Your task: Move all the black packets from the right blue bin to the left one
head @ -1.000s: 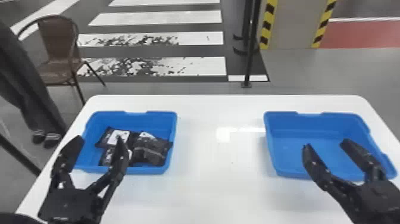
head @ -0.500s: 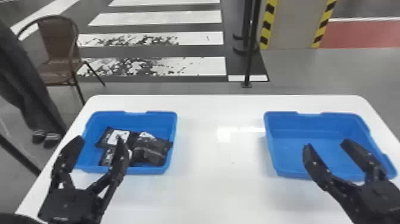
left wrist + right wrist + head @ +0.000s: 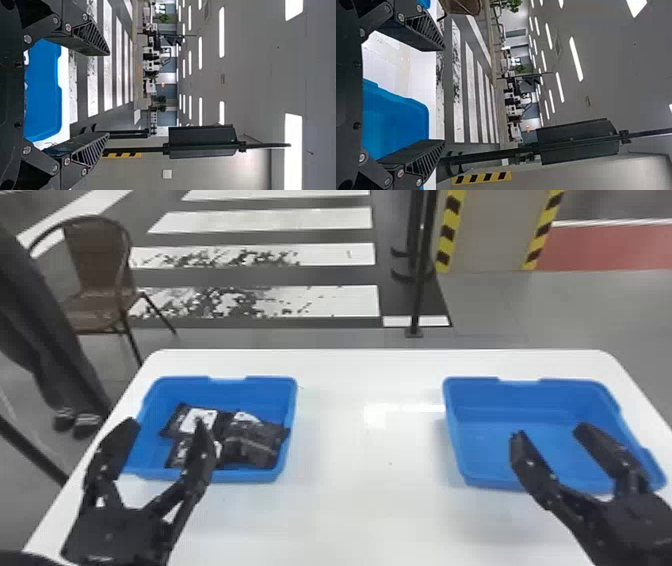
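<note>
Head view — left bin [image 3: 250, 476] holds the black packets [image 3: 250, 446].

No txt or nos. legible; white labels [image 3: 199, 421] on black pkts [image 3: 254, 444] can't be read.

Bright indoor light, glowing ceiling lights [image 3: 222, 31], glare on white table [image 3: 340, 510]

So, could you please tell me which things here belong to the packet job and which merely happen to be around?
For the job:
- black packets
- left bin
- right bin
- left gripper
- right gripper

Just around:
- chair
- black post
- yellow-black strips
</note>
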Available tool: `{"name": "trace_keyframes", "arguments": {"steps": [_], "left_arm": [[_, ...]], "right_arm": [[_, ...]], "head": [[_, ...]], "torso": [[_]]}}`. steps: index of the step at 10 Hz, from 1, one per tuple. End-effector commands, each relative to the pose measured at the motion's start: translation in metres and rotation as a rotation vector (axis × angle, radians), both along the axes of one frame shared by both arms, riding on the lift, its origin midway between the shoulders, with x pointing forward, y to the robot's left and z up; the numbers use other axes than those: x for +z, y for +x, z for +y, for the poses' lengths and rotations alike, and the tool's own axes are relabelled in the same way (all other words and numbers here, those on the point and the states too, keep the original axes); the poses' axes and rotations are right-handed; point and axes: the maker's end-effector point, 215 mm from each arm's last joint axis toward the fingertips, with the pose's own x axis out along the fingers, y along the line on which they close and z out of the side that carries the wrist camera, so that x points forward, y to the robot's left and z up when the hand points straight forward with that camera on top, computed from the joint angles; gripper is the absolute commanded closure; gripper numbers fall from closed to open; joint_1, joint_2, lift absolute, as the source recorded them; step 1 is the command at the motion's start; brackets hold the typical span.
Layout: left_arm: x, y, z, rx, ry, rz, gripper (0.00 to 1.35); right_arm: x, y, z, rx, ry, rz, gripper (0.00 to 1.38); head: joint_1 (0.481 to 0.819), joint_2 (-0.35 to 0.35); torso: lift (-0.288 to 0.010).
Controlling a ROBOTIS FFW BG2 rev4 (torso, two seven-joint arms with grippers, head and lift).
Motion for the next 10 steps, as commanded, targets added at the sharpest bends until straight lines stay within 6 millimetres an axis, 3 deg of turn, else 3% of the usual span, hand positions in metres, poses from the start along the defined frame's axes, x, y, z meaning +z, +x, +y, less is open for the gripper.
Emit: {"name": "trace_keyframes", "arguments": {"steps": [1,3,7,8,10], "left_arm": [[0.011,-0.002,0.000,0.009,-0.010,-0.046,0.33],[0.046,-0.031,-0.001,0.149,-0.112,-0.222,0.33],[0.063,-0.039,0.001,0.151,-0.106,-0.287,0.33],[0.064,-0.045,0.003,0.146,-0.080,-0.353,0.33],[0.074,-0.076,-0.007,0.073,0.059,-0.651,0.33]], "right_arm": [[0.002,0.000,-0.003,-0.009,0.008,-0.017,0.21],[0.003,0.000,-0.005,-0.013,0.021,-0.028,0.21],[0.003,0.000,-0.006,-0.015,0.027,-0.031,0.22],[0.004,-0.001,-0.007,-0.020,0.032,-0.035,0.22],[0.005,0.001,-0.005,-0.018,0.039,-0.042,0.22]], "head": [[0.695,0.071],[0.695,0.084],[0.695,0.070],[0.695,0.069],[0.695,0.065]], "torso": [[-0.140],[-0.140],[-0.140],[-0.140],[-0.140]]}}
